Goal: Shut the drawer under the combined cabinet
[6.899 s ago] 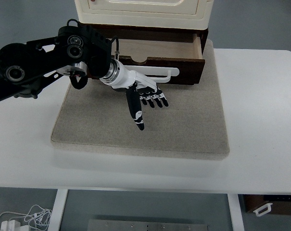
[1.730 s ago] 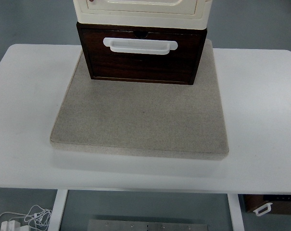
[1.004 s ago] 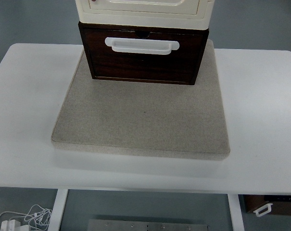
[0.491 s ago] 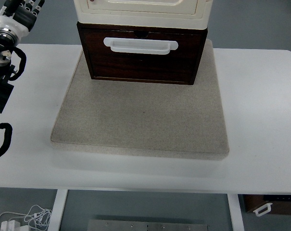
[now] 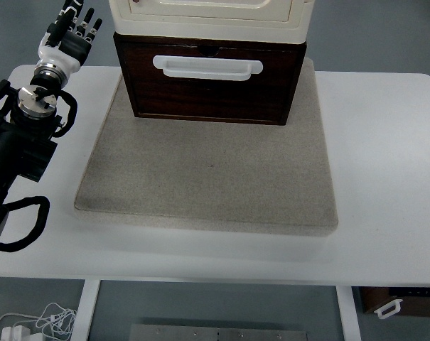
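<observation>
the drawer (image 5: pixel 209 89) sits at the far edge of the grey mat (image 5: pixel 207 177), under the cream upper cabinet (image 5: pixel 211 18), and its dark wooden front looks flush with the cabinet body: no gap or open cavity shows along the top edge or at the sides. its white handle (image 5: pixel 207 67) runs across the upper part of the front, untouched, with a small notch just above it. from this, the closing itself reads as done; nothing of the drawer's inside is visible.

the mat lies in the middle of the white tabletop (image 5: pixel 385 163), its far edge carrying the cabinet, and the mat's near half holds nothing that touches the drawer.

the left hand (image 5: pixel 71 32) is up at the far left corner of the tabletop, well apart from the drawer and beside the cabinet's left side. its fingers (image 5: pixel 78 20) stand straight and slightly spread, holding nothing. the arm behind it runs down along the tabletop's left edge. the right arm does not show.

what seems left, if anything, is only for the left arm to settle clear of the work; a firmer push looks unnecessary, though a very slight opening could not be told from this steep angle.
</observation>
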Controlling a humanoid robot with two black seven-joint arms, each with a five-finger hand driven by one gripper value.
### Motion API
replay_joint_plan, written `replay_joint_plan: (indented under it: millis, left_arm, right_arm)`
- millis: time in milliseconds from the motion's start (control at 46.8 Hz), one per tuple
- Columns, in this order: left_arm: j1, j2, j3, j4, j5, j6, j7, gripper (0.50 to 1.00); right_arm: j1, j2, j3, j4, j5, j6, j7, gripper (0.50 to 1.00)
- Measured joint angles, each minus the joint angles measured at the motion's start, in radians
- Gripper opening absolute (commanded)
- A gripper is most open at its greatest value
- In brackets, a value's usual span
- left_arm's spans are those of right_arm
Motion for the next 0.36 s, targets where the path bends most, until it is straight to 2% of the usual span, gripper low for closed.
replay_joint_plan:
  millis: [363]
  left_arm:
    - [0.000,-0.014,-0.002,0.018,-0.035,0.000,-0.016,0.996]
  right_arm:
    - [0.000,0.000,0.006,0.000,0.000,0.002,0.002,0.952]
